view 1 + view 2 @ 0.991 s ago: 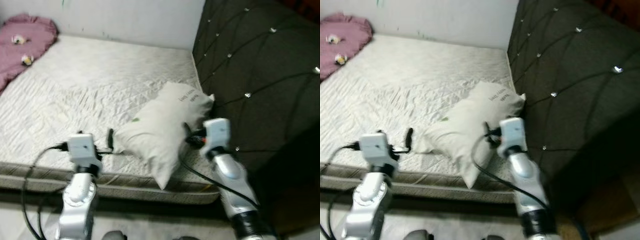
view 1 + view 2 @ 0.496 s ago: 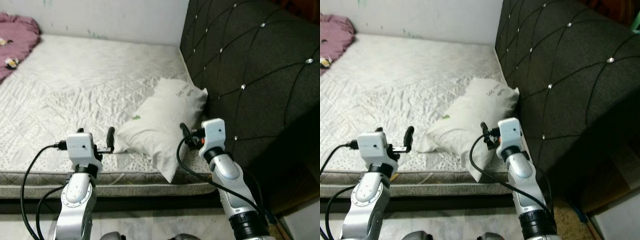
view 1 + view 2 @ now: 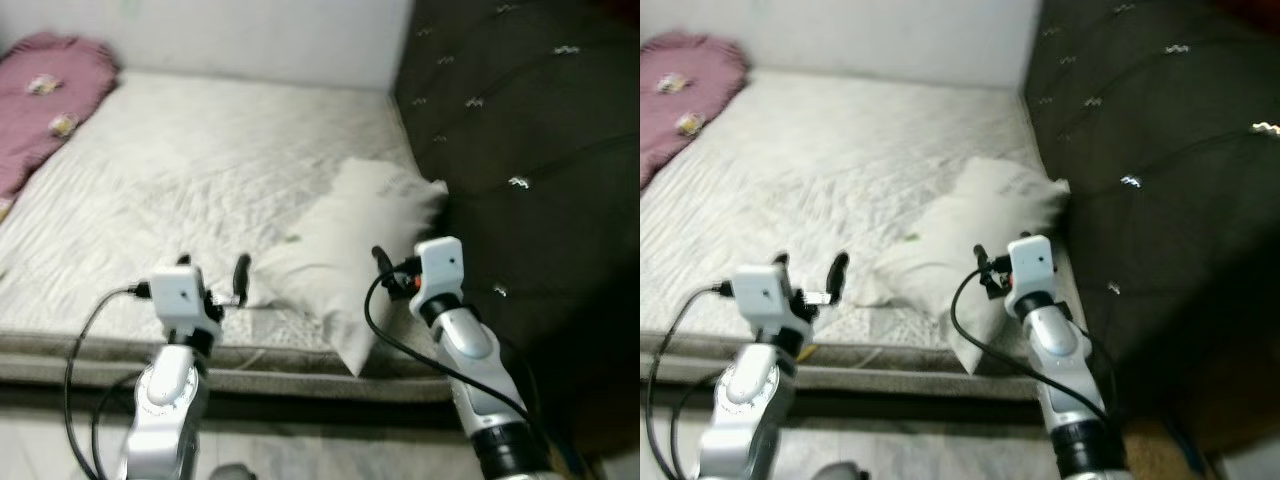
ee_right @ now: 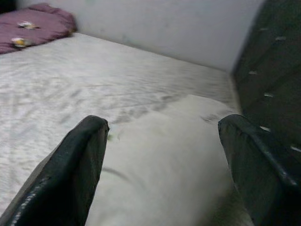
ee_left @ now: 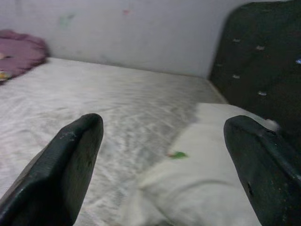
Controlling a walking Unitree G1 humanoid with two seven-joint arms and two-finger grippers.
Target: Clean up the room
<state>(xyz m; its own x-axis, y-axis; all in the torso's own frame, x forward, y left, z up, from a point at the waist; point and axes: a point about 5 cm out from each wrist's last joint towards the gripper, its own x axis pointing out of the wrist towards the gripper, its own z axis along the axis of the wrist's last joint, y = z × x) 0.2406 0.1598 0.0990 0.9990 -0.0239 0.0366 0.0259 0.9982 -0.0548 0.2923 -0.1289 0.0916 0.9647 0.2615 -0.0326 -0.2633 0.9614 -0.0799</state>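
Note:
A white pillow (image 3: 345, 262) lies askew on the bare white mattress (image 3: 200, 170), its far end against the dark tufted headboard (image 3: 520, 140). My left gripper (image 3: 212, 267) hovers open over the mattress's front edge, just left of the pillow's near corner. In the left wrist view the pillow (image 5: 211, 188) sits below and between the wide-spread fingers (image 5: 70, 160). My right gripper (image 4: 162, 121) is open too, held over the pillow's near right part, with the pillow (image 4: 164, 165) directly under it. Neither gripper holds anything.
A crumpled pink blanket (image 3: 45, 100) with small toys on it lies at the mattress's far left corner. A pale wall (image 3: 250, 35) runs behind the bed. The mattress's front edge (image 3: 300, 365) drops to the floor just before me.
The whole picture has swung and gone blurry, so the camera moved. Both arms keep their places relative to the pillow, fingers still spread.

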